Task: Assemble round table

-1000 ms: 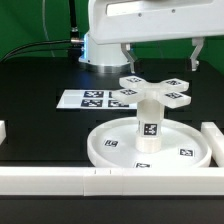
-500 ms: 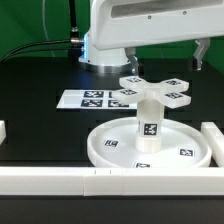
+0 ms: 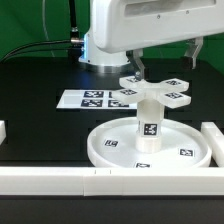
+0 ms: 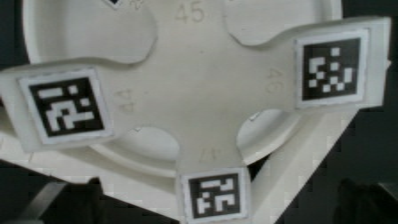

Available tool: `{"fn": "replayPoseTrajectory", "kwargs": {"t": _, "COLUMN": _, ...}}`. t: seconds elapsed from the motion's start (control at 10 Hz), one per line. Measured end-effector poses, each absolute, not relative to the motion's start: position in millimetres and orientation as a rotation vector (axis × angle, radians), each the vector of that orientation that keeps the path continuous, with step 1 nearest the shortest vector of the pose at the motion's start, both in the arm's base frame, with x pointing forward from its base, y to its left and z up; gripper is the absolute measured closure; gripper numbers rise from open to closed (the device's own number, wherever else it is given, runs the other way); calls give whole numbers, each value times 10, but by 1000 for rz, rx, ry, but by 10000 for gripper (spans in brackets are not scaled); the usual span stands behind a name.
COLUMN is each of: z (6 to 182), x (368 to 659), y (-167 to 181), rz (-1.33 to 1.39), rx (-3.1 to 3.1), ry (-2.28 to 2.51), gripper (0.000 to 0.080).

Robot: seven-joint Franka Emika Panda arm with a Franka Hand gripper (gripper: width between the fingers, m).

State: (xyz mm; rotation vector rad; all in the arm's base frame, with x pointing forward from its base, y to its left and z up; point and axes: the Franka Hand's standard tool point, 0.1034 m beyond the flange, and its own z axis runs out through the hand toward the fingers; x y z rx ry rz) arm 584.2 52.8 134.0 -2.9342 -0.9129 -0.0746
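Exterior view, read from its left: we note a white bar (image 3: 50, 179) along the near edge of the black table (image 3: 35, 85), with a small white block (image 3: 3, 131) at the far left. Behind it lies the marker board (image 3: 85, 99), flat on the table, its tags facing up. Right of centre sits the large rimmed disc (image 3: 115, 145), flat on the table, tags visible on its floor. The short thick cylinder (image 3: 148, 122) stands upright on the disc's centre, one tag on its near face. The small cross-shaped piece (image 3: 155, 90) rests on top of the cylinder, level, a tag on each visible arm. Directly above the cross hangs the gripper (image 3: 168, 62); its two fingers (image 3: 139, 64) stand well apart, one on each side of the cross, and touch nothing that we can see. At the far right another white bar (image 3: 212, 139) runs beside the disc. Wrist view looks straight down on the cross-shaped piece (image 4: 187, 95), three tagged arms in sight, with the disc's rim (image 4: 71, 165) beneath; the fingers show at the lower corners of this frame.
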Motion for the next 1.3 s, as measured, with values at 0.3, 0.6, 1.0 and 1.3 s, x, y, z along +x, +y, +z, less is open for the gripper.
{"fn": "replayPoseTrajectory", "kwargs": {"t": 0.3, "z": 1334, "x": 5846, "y": 466, "rz": -77, "rx": -2879, "ry": -1105, "gripper": 151}}
{"fn": "replayPoseTrajectory", "kwargs": {"t": 0.6, "z": 1276, "x": 5818, "y": 449, "rz": -129, "rx": -2736, "ry": -1484, "gripper": 151}}
{"fn": "replayPoseTrajectory", "kwargs": {"t": 1.0, "z": 1209, "x": 5716, "y": 436, "rz": -90, "rx": -2515, "ry": -1875, "gripper": 151}}
{"fn": "replayPoseTrajectory", "kwargs": {"t": 1.3, "z": 1160, "x": 5693, "y": 426, "rz": -77, "rx": -2433, "ry": -1991, "gripper": 151}}
